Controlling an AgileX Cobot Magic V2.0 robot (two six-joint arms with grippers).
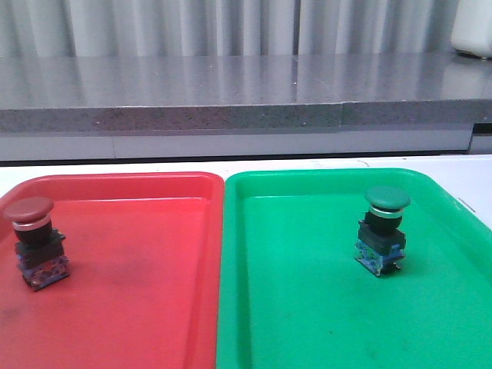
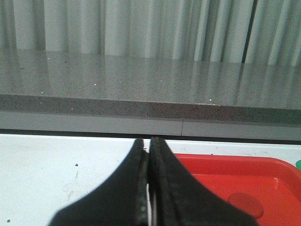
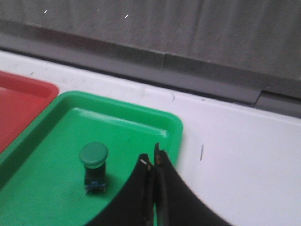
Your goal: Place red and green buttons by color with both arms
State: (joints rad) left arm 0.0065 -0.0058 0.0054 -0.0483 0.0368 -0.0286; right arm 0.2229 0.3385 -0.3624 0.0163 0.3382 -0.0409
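Note:
The red button (image 1: 32, 241) with its dark-red cap stands upright on the red tray (image 1: 138, 261) near its left side. The green button (image 1: 383, 229) stands upright on the green tray (image 1: 307, 292) toward its right; it also shows in the right wrist view (image 3: 94, 165). No arm shows in the front view. My left gripper (image 2: 149, 142) is shut and empty, above the white table beside the red tray (image 2: 263, 183); a round dark-red cap (image 2: 245, 205) shows low on that tray. My right gripper (image 3: 152, 156) is shut and empty, short of the green tray's (image 3: 117, 117) far rim, apart from the green button.
The two trays lie side by side on a white table (image 1: 461, 173). A grey speckled ledge (image 1: 231, 92) and pale curtains run along the back. A white object (image 1: 473, 31) stands at the far right on the ledge.

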